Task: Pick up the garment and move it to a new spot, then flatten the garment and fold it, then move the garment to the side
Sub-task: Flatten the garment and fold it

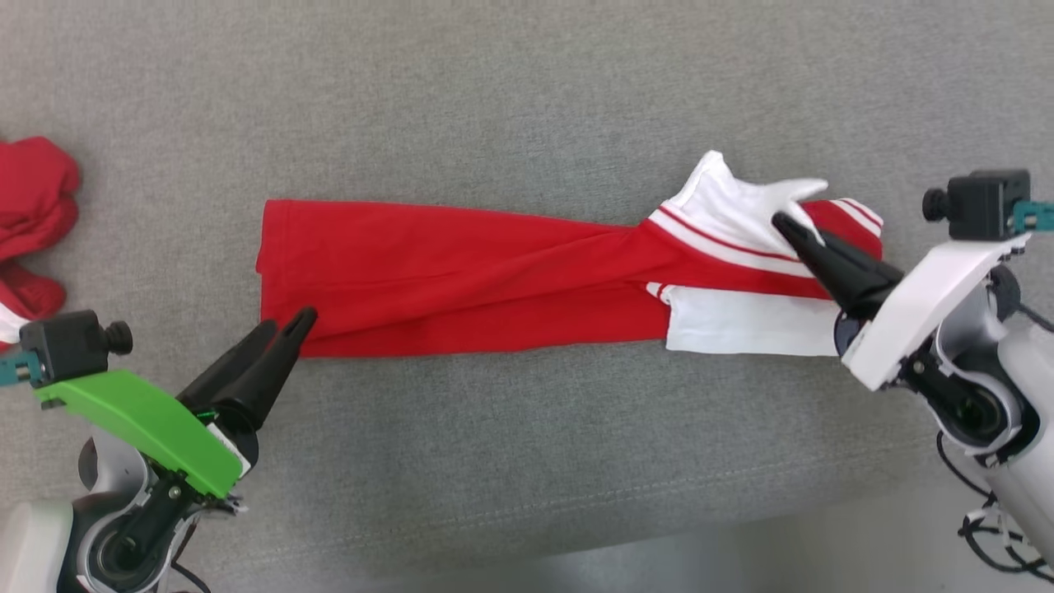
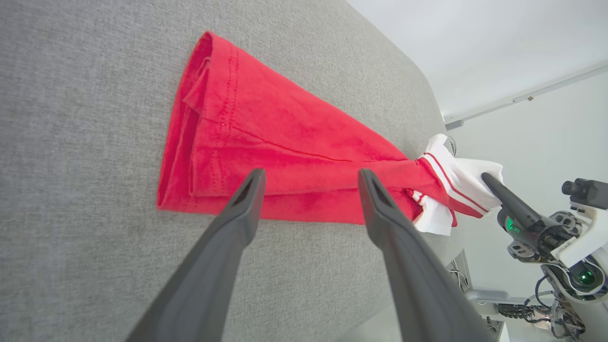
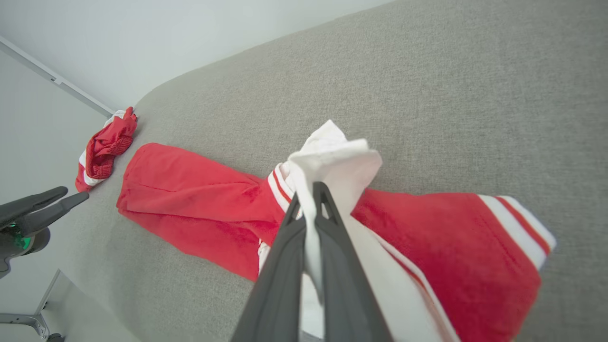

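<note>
While the right tool pinches a white flap at one end of the red garment, the head view shows the left tool spread wide, its tips over the near corner of the opposite, hemmed end. The garment lies as a long folded band on the grey table, reaching from one tool to the other. Well beyond the left tool, on the side away from the right one, a crumpled red cloth sits at the table's edge.

From the left wrist, the left tool has its fingers parted, tips over the garment's near long edge; whether they touch it I cannot tell. Far ahead along the band, the right tool is clenched on the white end.

From the right wrist, the right tool is clamped on a fold of white cloth that stands up between its fingers. Beyond its tips the garment runs across the table toward the left tool, which is released and holds nothing. The crumpled cloth lies past that.
</note>
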Motion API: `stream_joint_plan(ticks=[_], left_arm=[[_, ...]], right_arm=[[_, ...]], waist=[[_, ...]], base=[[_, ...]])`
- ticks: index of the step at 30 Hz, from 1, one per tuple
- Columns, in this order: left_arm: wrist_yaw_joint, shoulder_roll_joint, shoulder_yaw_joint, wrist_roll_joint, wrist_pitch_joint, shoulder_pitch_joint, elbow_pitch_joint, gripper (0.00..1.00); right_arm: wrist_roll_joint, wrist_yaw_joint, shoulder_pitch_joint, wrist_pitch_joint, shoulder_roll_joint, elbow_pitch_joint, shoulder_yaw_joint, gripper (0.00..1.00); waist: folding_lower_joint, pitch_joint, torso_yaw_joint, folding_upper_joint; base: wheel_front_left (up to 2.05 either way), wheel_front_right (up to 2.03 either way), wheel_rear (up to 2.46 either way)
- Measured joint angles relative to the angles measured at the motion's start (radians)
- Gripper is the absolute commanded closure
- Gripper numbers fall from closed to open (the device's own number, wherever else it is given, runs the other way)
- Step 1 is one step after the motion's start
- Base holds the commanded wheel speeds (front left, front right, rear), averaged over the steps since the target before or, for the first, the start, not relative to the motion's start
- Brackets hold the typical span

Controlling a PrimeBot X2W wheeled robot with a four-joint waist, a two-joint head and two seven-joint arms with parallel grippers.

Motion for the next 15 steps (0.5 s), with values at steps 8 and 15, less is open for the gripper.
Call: stream_joint_plan(ticks=[8,15], left_arm=[[0.001,-0.001,-0.003,0.000,-0.004,0.043,0.002,0.00],[0.009,-0.002,-0.020,0.000,-0.003,0.051,-0.006,0.00]], right_arm=[[0.029,0.000,0.077,0.002,-0.024,-0.040,0.002,1.00],[0.030,-0.011,0.104,-0.001,-0.050,-0.049,-0.025,1.00]], waist=[[0.0000,-0.038,-0.028,0.0000],[0.0000,-0.045,-0.038,0.0000]], base=[[0.00,0.00,0.00],[0.00,0.00,0.00]])
